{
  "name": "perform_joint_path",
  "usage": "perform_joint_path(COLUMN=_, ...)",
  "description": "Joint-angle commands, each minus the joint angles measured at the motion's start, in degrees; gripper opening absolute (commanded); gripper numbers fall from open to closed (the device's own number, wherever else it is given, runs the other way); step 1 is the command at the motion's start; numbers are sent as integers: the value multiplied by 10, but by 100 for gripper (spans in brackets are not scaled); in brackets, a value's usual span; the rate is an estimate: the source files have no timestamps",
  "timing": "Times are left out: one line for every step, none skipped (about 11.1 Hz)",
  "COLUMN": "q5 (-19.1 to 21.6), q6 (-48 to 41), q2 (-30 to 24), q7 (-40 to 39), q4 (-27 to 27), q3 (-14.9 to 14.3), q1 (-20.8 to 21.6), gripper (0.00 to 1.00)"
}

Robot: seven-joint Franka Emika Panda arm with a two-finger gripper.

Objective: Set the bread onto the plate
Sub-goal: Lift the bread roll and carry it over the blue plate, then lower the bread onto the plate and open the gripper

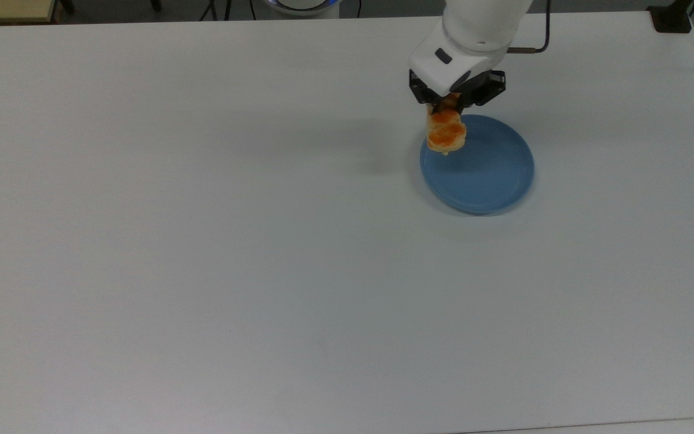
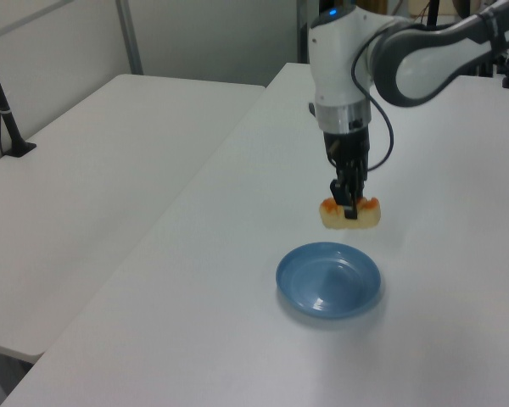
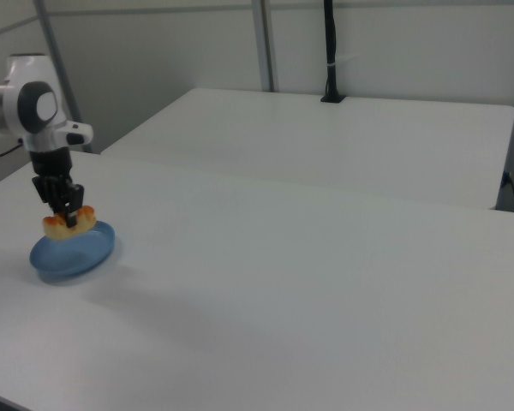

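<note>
The gripper [image 2: 350, 209] is holding the bread [image 2: 350, 214], its fingers closed across the bar's middle. The bread is hanging clear above the plate [image 2: 318, 297], over the rim at the top view's left. Judgement: the carry step is in hand; the next move calls for centring over the plate, lowering and releasing onto it, on the table [image 1: 202, 271].
</note>
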Motion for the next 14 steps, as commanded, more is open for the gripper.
perform_joint_path(q5=8, q6=75, q2=-3, q7=64, q4=-41, q3=27, q1=9, gripper=37)
perform_joint_path(q5=4, q6=96, q2=7, q7=80, q4=-41, q3=27, q1=19, gripper=37)
perform_joint_path(q5=-3, q6=120, q2=16, q7=97, q4=-41, q3=27, q1=22, gripper=37)
perform_joint_path(q5=-18, q6=139, q2=28, q7=107, q4=-41, q3=27, q1=30, gripper=37)
perform_joint_path(q5=-35, q6=154, q2=43, q7=119, q4=-40, q3=27, q1=34, gripper=37)
perform_joint_path(q5=-57, q6=165, q2=58, q7=129, q4=-38, q3=27, q1=35, gripper=37)
perform_joint_path(q5=-82, q6=170, q2=68, q7=143, q4=-38, q3=27, q1=37, gripper=37)
perform_joint_path(q5=-103, q6=172, q2=78, q7=153, q4=-38, q3=27, q1=41, gripper=37)
perform_joint_path(q5=-122, q6=178, q2=87, q7=158, q4=-35, q3=27, q1=43, gripper=39)
perform_joint_path(q5=-130, q6=186, q2=88, q7=176, q4=-36, q3=27, q1=44, gripper=76)
perform_joint_path(q5=-131, q6=186, q2=88, q7=179, q4=-36, q3=27, q1=44, gripper=100)
perform_joint_path(q5=-132, q6=183, q2=87, q7=179, q4=-35, q3=27, q1=44, gripper=100)
perform_joint_path(q5=-131, q6=180, q2=84, q7=179, q4=-34, q3=27, q1=42, gripper=100)
perform_joint_path(q5=-129, q6=173, q2=73, q7=180, q4=-34, q3=27, q1=36, gripper=100)
